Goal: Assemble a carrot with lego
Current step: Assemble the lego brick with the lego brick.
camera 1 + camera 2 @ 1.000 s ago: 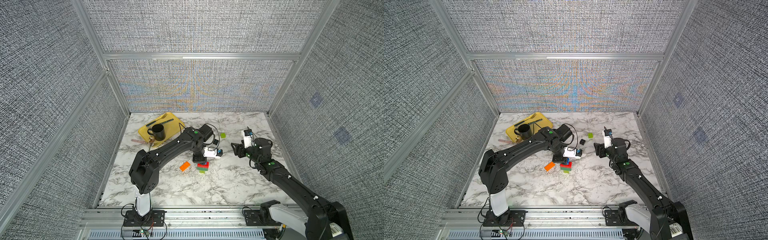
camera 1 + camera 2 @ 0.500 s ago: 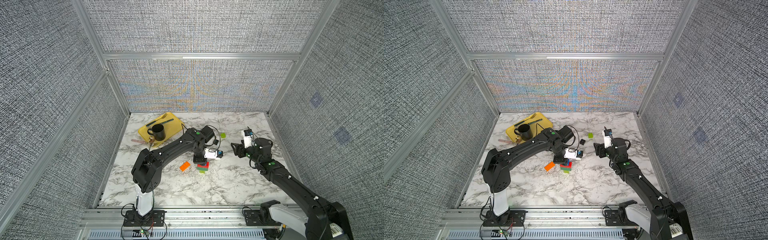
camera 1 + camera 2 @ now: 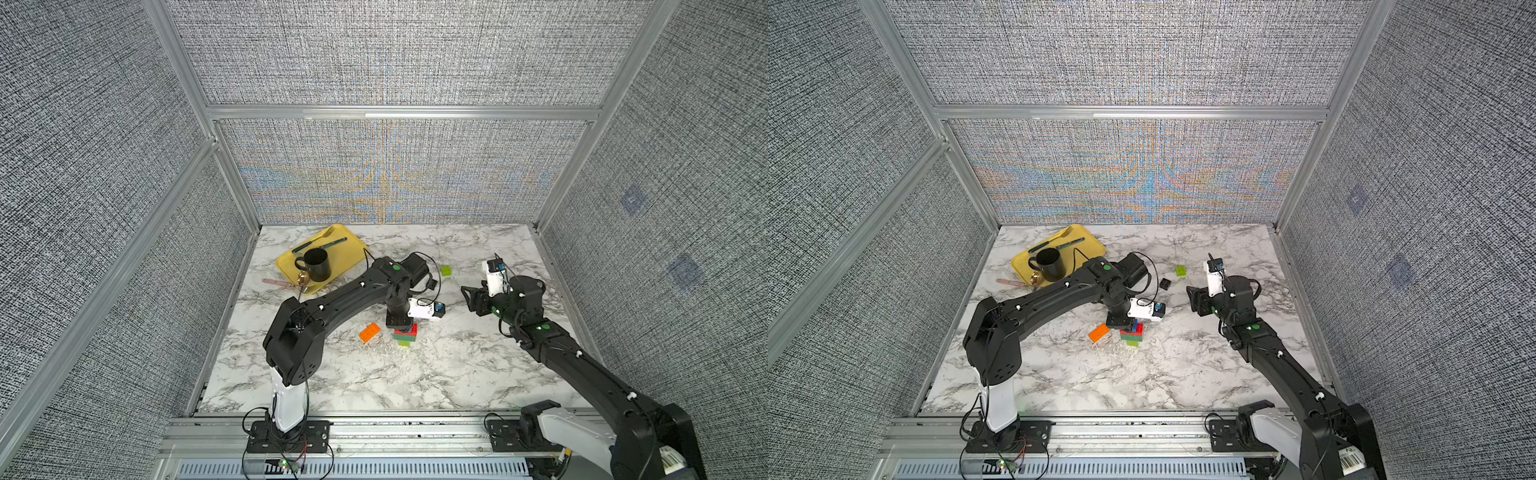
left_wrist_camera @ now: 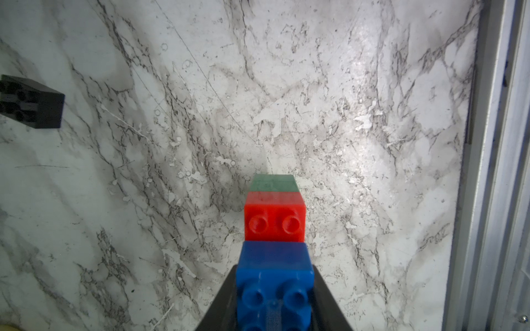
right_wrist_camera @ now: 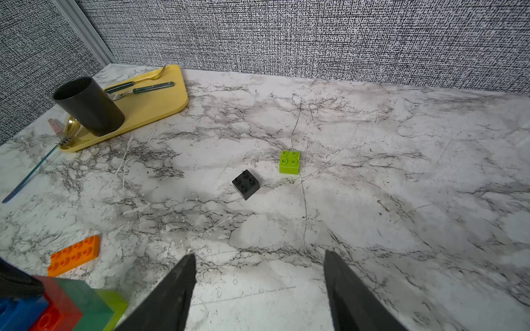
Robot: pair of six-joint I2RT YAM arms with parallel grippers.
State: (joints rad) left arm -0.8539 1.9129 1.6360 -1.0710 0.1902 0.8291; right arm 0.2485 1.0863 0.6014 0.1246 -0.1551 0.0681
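A partial carrot (image 3: 406, 336) stands mid-table: lime at the bottom, then dark green (image 4: 274, 183), red (image 4: 274, 220) and a blue brick (image 4: 274, 286) on top. My left gripper (image 4: 274, 270) reaches down from above and is shut on the blue brick. An orange lego (image 3: 370, 332) lies flat just left of the stack. A black brick (image 3: 1165, 284) and a lime brick (image 3: 1181, 271) sit loose farther back. My right gripper (image 5: 259, 256) hovers open and empty to the right of the stack, facing those two bricks.
A yellow tray (image 3: 347, 249) at the back left holds a black mug (image 3: 316, 266) and cutlery; a pink strip lies beside it. Fabric walls with metal rails enclose the marble table (image 3: 457, 374) on three sides.
The left arm's elbow has shifted slightly while its gripper stays on the stack. The right arm has not moved.
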